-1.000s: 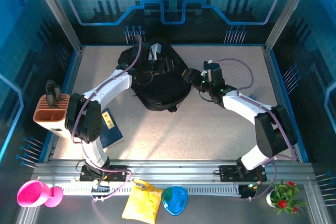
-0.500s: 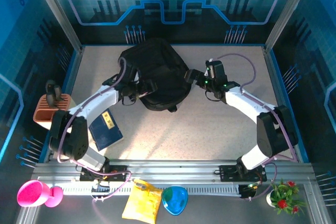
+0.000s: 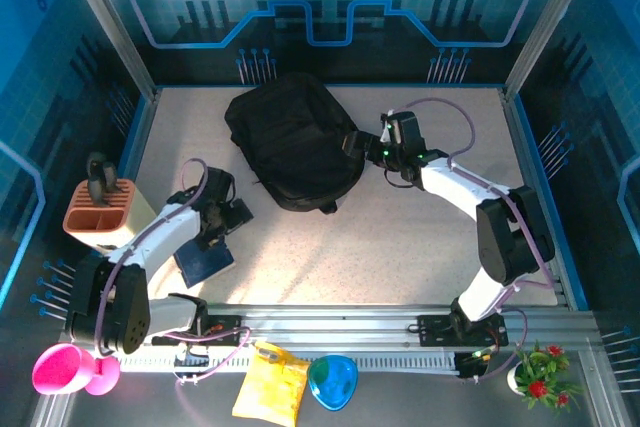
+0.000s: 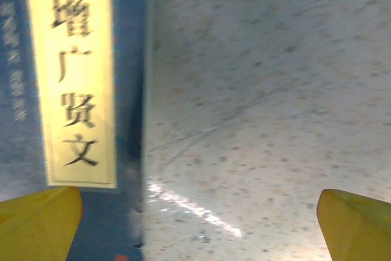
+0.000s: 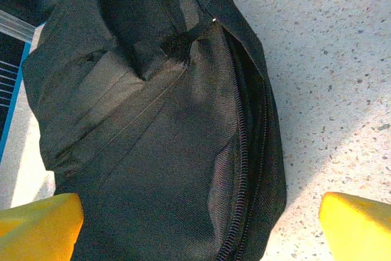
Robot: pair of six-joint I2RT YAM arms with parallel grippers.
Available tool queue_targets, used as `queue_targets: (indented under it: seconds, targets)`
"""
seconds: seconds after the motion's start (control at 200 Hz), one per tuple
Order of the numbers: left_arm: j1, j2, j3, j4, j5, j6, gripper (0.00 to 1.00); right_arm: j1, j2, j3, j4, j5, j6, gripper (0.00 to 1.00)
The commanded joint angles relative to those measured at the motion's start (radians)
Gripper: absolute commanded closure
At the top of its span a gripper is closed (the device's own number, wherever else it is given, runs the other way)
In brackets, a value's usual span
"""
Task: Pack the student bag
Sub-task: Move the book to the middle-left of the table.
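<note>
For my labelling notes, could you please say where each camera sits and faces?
Top external: above, behind the bases, looking down at the table; both arms.
Left wrist: left arm, facing down at the blue book; left claw tips.
Right wrist: right arm, facing the student bag; right claw tips.
Shared: top external sees book and bag too.

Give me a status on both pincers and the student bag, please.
Left pincer open over edge of blue book. Right pincer open at right edge of student bag. Bag on table, book outside it. Nothing between them.
</note>
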Motion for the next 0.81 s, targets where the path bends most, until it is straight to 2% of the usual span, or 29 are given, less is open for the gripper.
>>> queue_targets:
  seconds: [0.0, 0.115, 0.27, 0.4, 0.605, 0.72, 0.8]
  targets:
    - [0.014, -0.008, -0.032, 0.014, 0.000, -0.040, 0.02, -0.007, 0.012, 0.029, 0.019, -0.035, 0.011, 0.00]
    - [0.015, 0.032, -0.043, 0.057, 0.035, -0.034, 0.04, -0.008, 0.008, 0.028, 0.019, -0.041, 0.014, 0.00]
    - [0.011, 0.107, -0.046, 0.130, 0.133, -0.027, 0.11, -0.011, 0.000, 0.027, 0.013, -0.037, 0.017, 0.00]
    - [-0.032, 0.153, -0.034, 0.188, 0.198, -0.066, 0.15, -0.012, -0.003, 0.028, 0.007, -0.032, 0.023, 0.00]
    - [-0.136, 0.204, 0.048, 0.225, 0.259, -0.111, 0.16, -0.010, 0.001, 0.046, -0.004, -0.047, 0.038, 0.00]
    - [-0.149, 0.208, 0.098, 0.214, 0.291, -0.104, 0.15, -0.005, 0.006, 0.059, -0.017, -0.061, 0.044, 0.02]
    - [-0.147, 0.183, 0.132, 0.169, 0.270, -0.078, 0.13, 0.009, 0.007, 0.078, -0.042, -0.065, 0.039, 0.03]
